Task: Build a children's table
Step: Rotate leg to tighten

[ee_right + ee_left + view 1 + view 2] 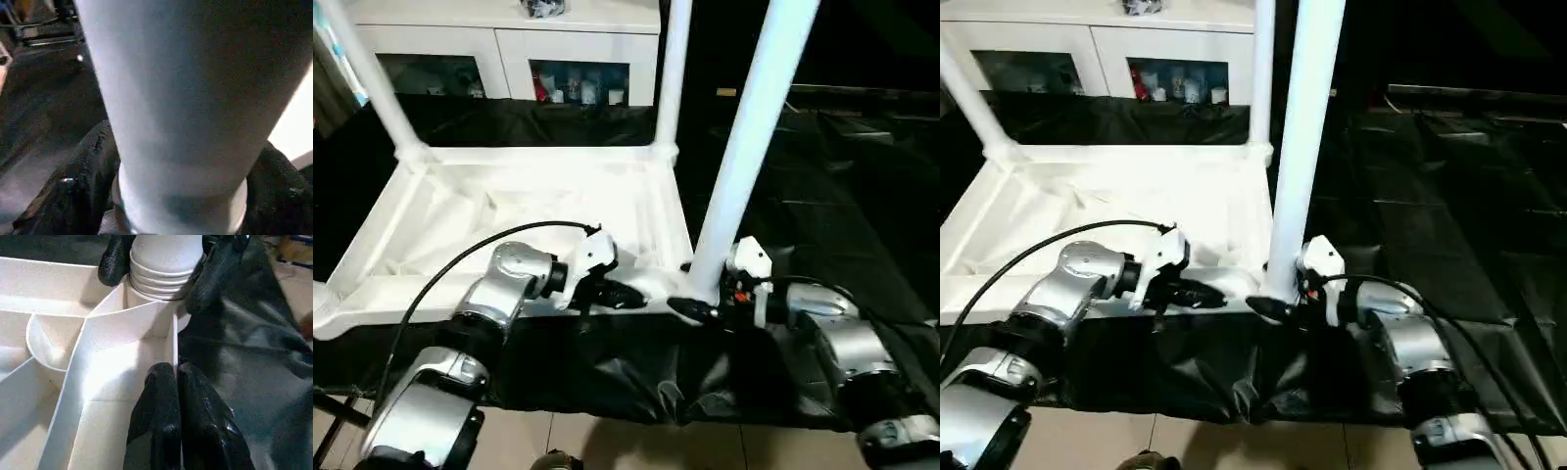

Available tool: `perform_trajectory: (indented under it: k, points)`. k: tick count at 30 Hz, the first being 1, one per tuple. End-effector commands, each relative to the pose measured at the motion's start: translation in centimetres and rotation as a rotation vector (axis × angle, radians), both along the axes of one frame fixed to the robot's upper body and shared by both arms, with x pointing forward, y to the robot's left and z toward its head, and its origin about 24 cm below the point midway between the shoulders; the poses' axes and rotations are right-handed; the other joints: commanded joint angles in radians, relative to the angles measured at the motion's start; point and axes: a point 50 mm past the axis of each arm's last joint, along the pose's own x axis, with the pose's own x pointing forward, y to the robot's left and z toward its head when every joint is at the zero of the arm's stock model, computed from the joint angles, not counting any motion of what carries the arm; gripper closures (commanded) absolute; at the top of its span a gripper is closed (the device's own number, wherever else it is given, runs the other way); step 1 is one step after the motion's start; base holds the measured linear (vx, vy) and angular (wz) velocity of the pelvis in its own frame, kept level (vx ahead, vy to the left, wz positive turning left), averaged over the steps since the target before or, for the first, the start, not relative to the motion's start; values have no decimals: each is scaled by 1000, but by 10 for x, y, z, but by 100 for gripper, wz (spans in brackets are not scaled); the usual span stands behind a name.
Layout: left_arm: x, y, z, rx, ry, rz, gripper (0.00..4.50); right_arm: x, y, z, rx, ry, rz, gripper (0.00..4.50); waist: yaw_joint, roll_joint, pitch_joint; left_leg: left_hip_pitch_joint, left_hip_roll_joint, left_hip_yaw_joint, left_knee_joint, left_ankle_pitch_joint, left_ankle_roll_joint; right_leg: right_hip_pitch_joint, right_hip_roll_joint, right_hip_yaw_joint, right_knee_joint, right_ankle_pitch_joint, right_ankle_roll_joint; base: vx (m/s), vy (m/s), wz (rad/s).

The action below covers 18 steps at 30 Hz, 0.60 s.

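Note:
The children's table lies upside down on black cloth, its white ribbed underside (pixel 509 211) facing up. Three white legs stand upright in corner sockets: far left (pixel 367 78), far right (pixel 673 69) and near right (pixel 749 137). My right gripper (pixel 700 299) is shut on the base of the near right leg, a black finger (pixel 115 259) on either side of its ridged end (pixel 161 279) just above the socket. My left gripper (pixel 177 382) is shut on the top's thin near rim wall (pixel 173 340), a little to the left of that corner.
A white cabinet (pixel 509 39) with glass doors stands behind the table. Black cloth (pixel 636 382) covers the floor under and to the right of the table, bunched at its near edge. Pale floor tiles (pixel 607 441) show in front. A black cable (pixel 460 259) arcs over my left forearm.

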Motion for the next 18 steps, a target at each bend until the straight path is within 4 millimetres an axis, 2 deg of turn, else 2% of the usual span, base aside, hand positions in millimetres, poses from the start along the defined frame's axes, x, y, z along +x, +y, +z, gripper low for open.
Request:
perform_trajectory:
  k: [1,5,10,12,14,15,16,18]
  points:
    - [-1,-13,10,-52,-25,-61,450,-8,12,-4,-6,35,105,141,1,-5,-63,29,46,-17,-79,-237,48,35,-47,18,-66,-126,-262,0,0,0]
    - [-3,-8,10,-38,-8,-84,450,-13,11,-6,-24,56,153,170,1,-6,-62,30,47,-17,-80,-241,45,34,-46,18,-67,-138,-258,0,0,0]
    - [1,-9,10,-42,-37,-37,450,-13,12,-7,-17,63,127,175,0,-7,-61,30,47,-17,-81,-250,37,33,-47,19,-69,-157,-256,0,0,0]
    - [7,-14,9,-41,-71,42,450,-6,15,-9,-15,55,36,175,1,-7,-61,31,47,-17,-81,-253,33,31,-48,19,-70,-168,-253,0,0,0]
    - [12,-19,9,-44,-92,113,450,2,17,-13,-24,40,-74,176,-5,-7,-59,31,44,-19,-83,-273,15,27,-50,20,-74,-208,-245,0,0,0]
    - [17,-26,10,-45,-115,174,450,12,19,-18,-49,30,-201,176,-9,-10,-58,34,43,-21,-85,-291,0,26,-52,20,-79,-255,-233,0,0,0]
    - [20,-29,10,-39,-125,206,450,15,20,-20,-58,28,-249,176,-15,-9,-55,34,40,-23,-87,-312,-15,25,-52,20,-84,-308,-218,0,0,0]
    - [21,-31,9,-35,-130,226,450,17,20,-21,-64,26,-277,176,-18,-11,-56,33,40,-26,-88,-317,-24,27,-54,21,-89,-345,-193,0,0,0]
